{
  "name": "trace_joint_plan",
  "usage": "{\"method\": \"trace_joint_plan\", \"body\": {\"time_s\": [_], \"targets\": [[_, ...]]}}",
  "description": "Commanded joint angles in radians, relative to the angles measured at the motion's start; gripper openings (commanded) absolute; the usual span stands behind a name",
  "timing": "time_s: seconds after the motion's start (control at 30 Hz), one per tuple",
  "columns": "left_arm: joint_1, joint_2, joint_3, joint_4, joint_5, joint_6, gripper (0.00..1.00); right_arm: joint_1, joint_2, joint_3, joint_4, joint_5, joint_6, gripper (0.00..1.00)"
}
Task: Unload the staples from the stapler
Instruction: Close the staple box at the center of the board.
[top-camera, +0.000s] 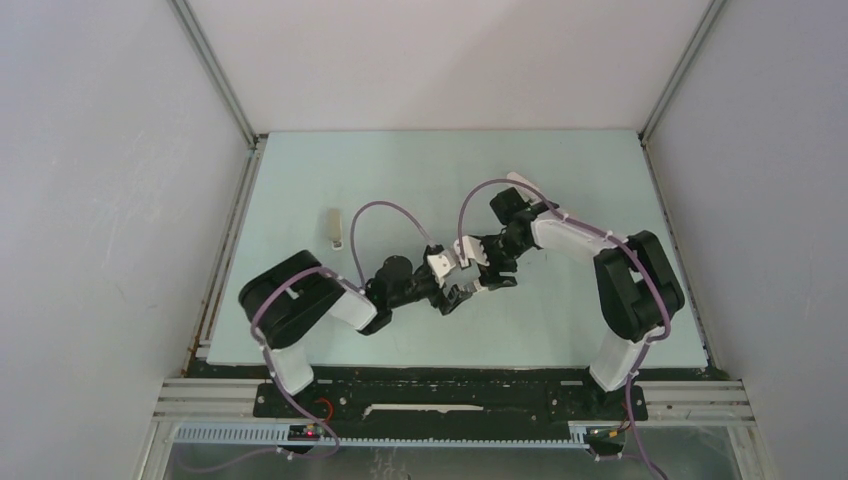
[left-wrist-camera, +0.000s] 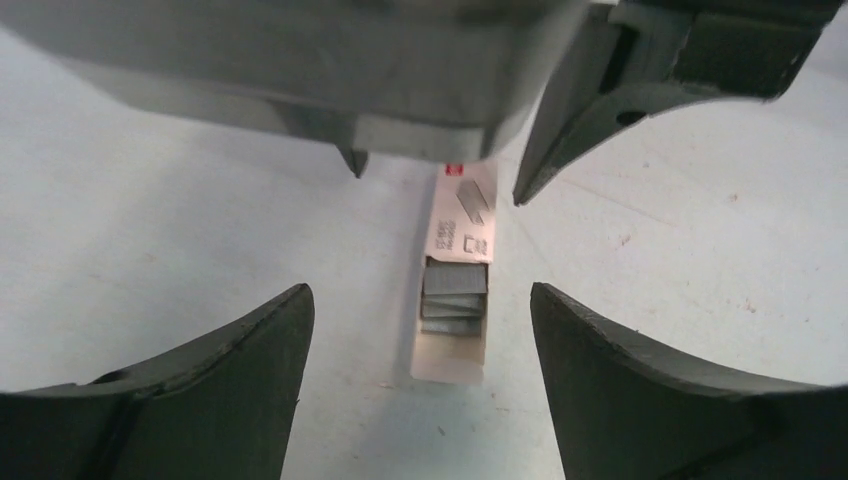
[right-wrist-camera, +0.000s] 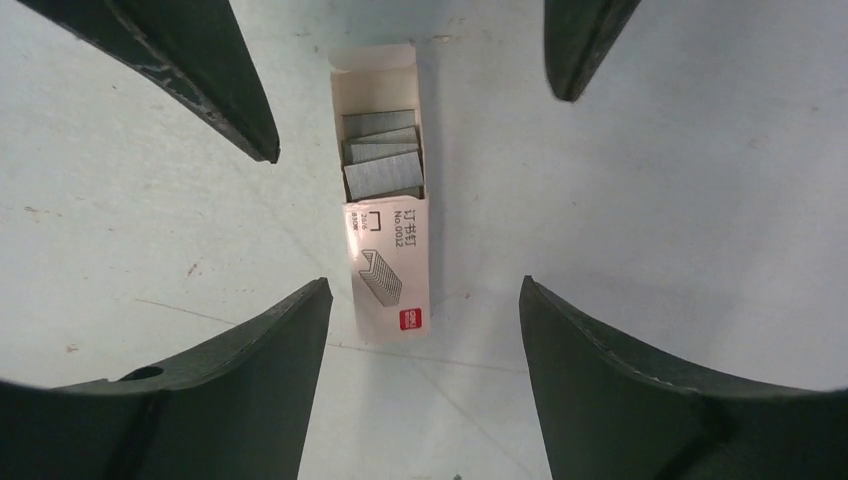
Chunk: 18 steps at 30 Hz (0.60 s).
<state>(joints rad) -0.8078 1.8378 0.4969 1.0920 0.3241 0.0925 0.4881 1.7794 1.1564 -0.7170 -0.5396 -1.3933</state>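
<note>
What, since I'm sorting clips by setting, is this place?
Probably a robot test booth: plain white walls box in a pale table, and a left arm and right arm are bolted to a black plate at its near edge.

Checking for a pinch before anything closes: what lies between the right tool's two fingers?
In the right wrist view, the open white box lies between the right tool's spread fingers, with grey staples showing inside it.
</note>
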Motion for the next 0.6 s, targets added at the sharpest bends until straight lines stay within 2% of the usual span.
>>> {"method": "trace_joint_plan", "body": {"time_s": [0.0,0.3,0.57], "targets": [[-0.007,-0.178,-0.023,-0.147,-0.091,0.045,0.86,-0.014,-0.096,0.020,-0.027,-0.036,0.102,0.79],[-0.002,-0.438,0.029,-0.486,-0.217,0.027,0.91,-0.091,-0.219,0.020,-0.118,-0.121,0.192,0.79],[0.004,-0.626,0.046,-0.635,-0.345,-0.081,0.96,-0.201,-0.318,0.019,-0.114,-0.306,0.420,0.76]]}}
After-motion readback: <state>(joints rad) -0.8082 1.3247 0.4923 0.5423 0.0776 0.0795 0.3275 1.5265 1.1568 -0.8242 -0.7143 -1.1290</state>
